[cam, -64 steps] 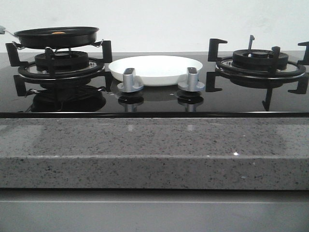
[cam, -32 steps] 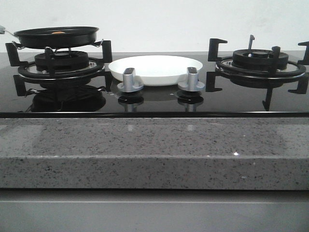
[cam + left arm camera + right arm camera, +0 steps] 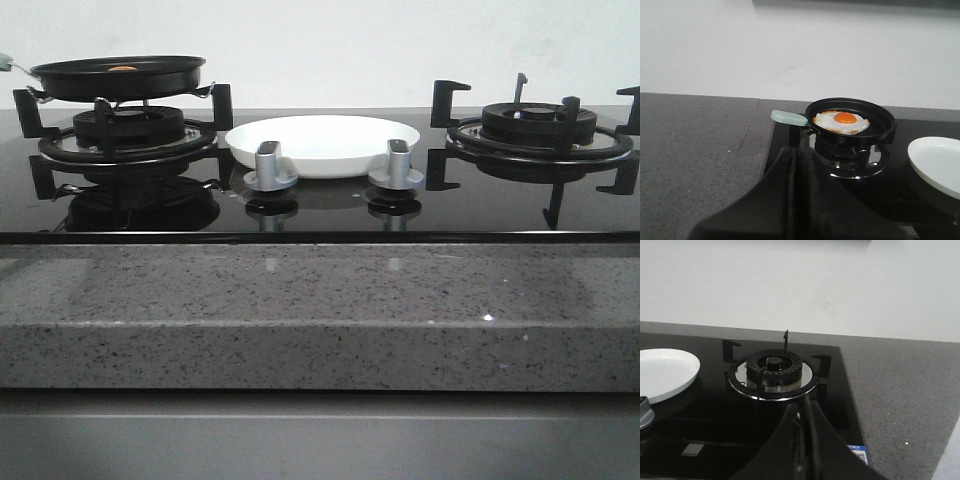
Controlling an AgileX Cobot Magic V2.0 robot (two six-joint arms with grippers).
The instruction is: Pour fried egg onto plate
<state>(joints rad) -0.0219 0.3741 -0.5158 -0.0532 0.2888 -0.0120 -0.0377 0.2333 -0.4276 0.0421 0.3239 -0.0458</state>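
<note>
Nothing is done yet: the fried egg (image 3: 842, 122) is seen in the pan (image 3: 852, 122) on the left burner, the plate (image 3: 322, 143) bare. Both grippers (image 3: 799, 187) (image 3: 803, 440) are pressed closed, holding nothing.

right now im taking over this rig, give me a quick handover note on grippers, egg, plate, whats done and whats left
Left gripper: shut, empty, short of the pan handle.
Right gripper: shut, empty, near the bare right burner.
Fried egg: in the black pan on the left burner.
Plate: empty, mid-hob behind the two knobs.
Done: nothing.
Left: grasp the handle, lift, tip the egg onto the plate.
</note>
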